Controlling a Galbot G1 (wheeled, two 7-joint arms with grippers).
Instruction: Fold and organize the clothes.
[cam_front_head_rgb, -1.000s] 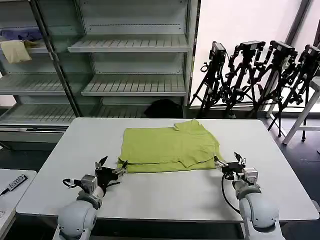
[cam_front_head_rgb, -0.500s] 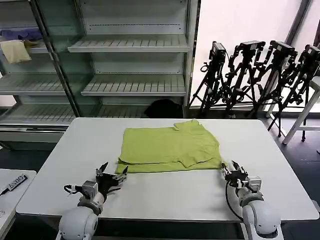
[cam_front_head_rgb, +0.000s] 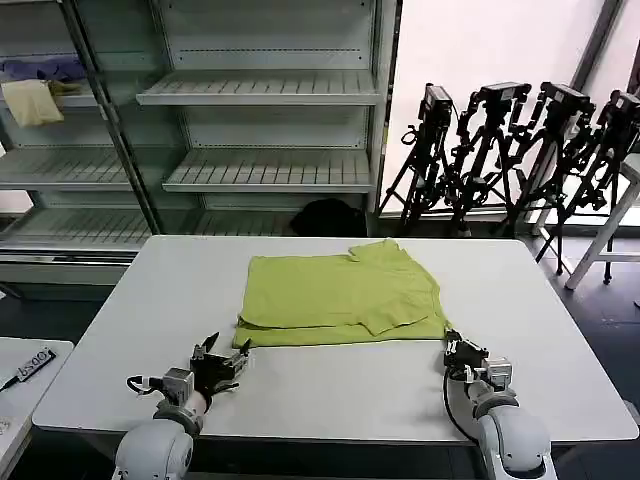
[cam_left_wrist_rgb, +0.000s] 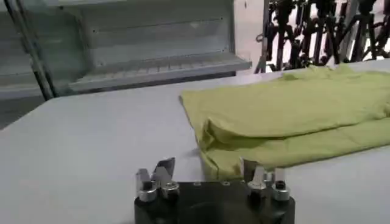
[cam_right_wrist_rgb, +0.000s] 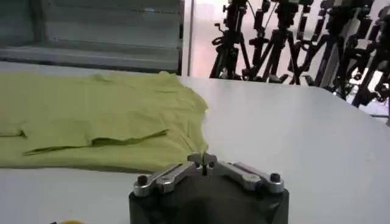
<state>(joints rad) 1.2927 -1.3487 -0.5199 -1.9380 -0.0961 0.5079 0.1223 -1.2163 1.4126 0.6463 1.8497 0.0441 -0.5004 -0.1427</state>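
While the T-shirt lies folded mid-surface, long axis crosswise, both grippers sit just off its near corners: left gripper spread, right gripper pressed together.

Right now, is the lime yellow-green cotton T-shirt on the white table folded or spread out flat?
Folded. The lime yellow-green cotton T-shirt lies in stacked layers with a doubled near edge, one sleeve turned in on top.

You see two rounded silver-grey forearms, each trailing a thin black cable. The left gripper and right gripper have black bodies, silver screws and metal fingers.
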